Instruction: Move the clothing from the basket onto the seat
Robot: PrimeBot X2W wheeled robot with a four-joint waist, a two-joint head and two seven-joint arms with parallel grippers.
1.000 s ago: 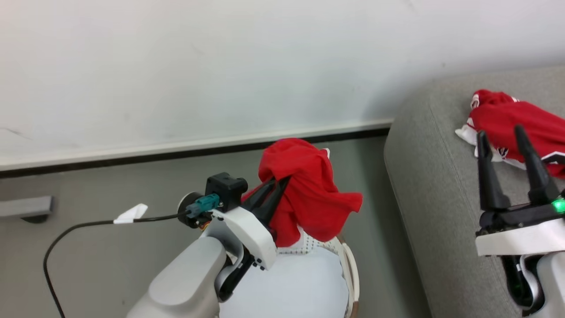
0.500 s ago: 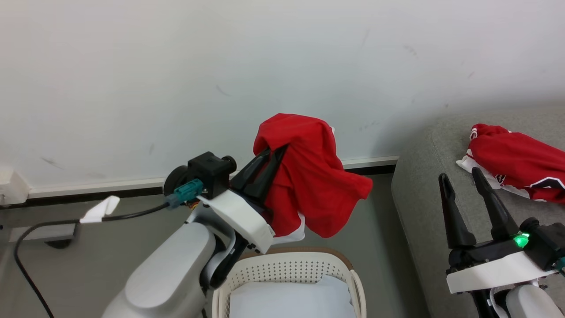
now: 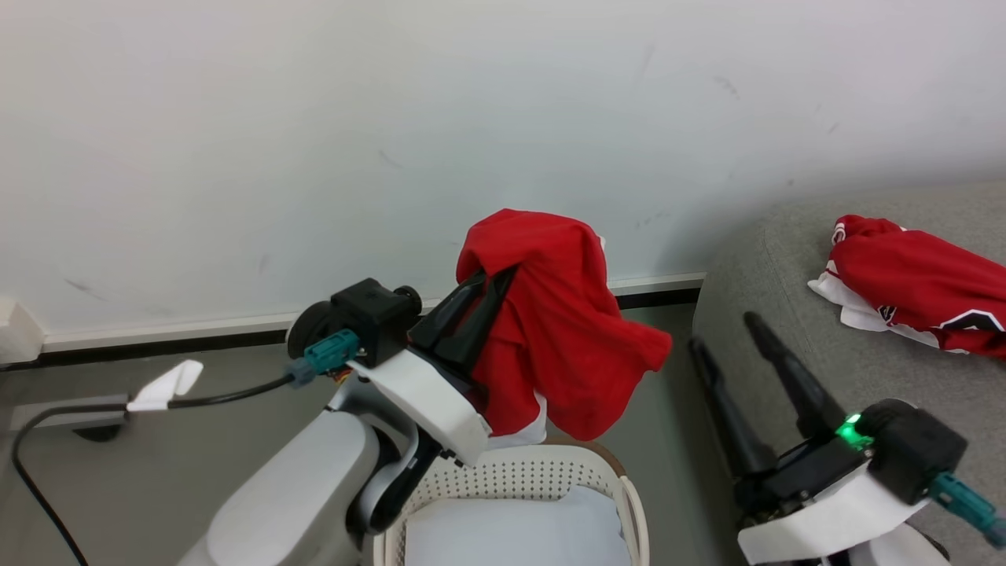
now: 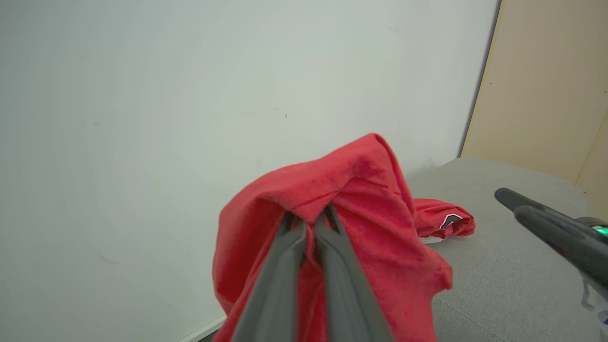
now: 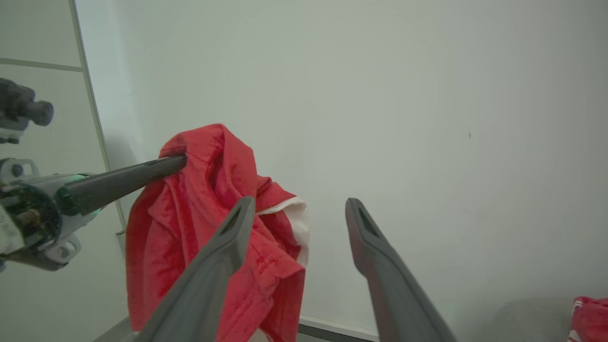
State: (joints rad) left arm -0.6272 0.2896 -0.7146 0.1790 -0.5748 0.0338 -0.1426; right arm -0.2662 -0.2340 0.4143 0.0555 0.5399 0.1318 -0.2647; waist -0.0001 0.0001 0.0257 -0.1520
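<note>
Hanging from left gripper [image 3: 503,273], fingers pressed together on bunched fold, plain red garment [image 3: 566,330] is held above basket [image 3: 511,472]. Soft, light cloth; gathered fold judged best hold. Right gripper [image 3: 723,330] spread, empty. Striped garment [image 3: 919,275] seen on seat [image 3: 786,314].

A white wall [image 3: 314,118] stood before me, a skirting board [image 3: 157,336] along its foot. A pale sheet [image 3: 511,534] lay below.
</note>
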